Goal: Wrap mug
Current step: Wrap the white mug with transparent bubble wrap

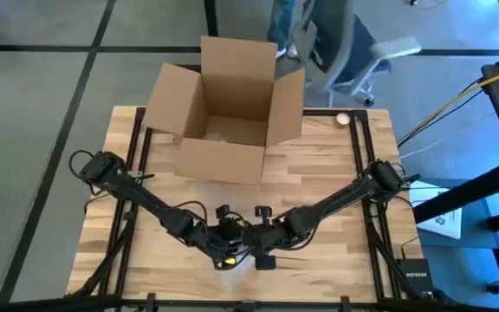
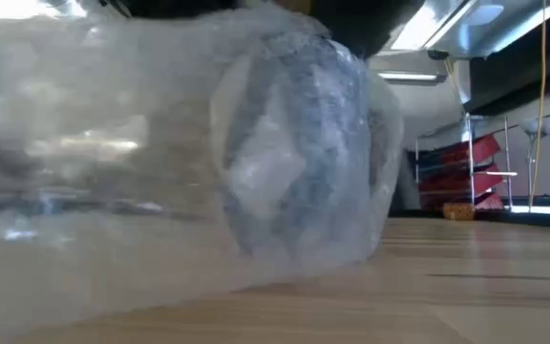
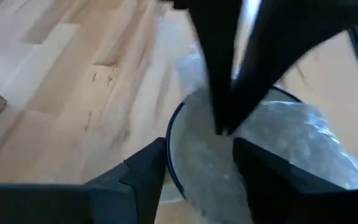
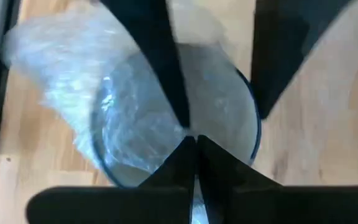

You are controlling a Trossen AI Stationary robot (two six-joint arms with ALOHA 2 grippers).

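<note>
High view: left gripper [image 1: 224,227] and right gripper [image 1: 262,227], fingers' state unclear, meet over the mug [image 3: 197,149].

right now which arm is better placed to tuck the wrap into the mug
Probably the right. Its gripper sits shut at the mug mouth, on the bubble wrap, so it could push in. The left gripper is open around the rim, better for steadying.

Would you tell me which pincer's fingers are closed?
The right pincer: its fingertips meet over the bubble-wrapped blue-rimmed mug. The left pincer is spread.
</note>
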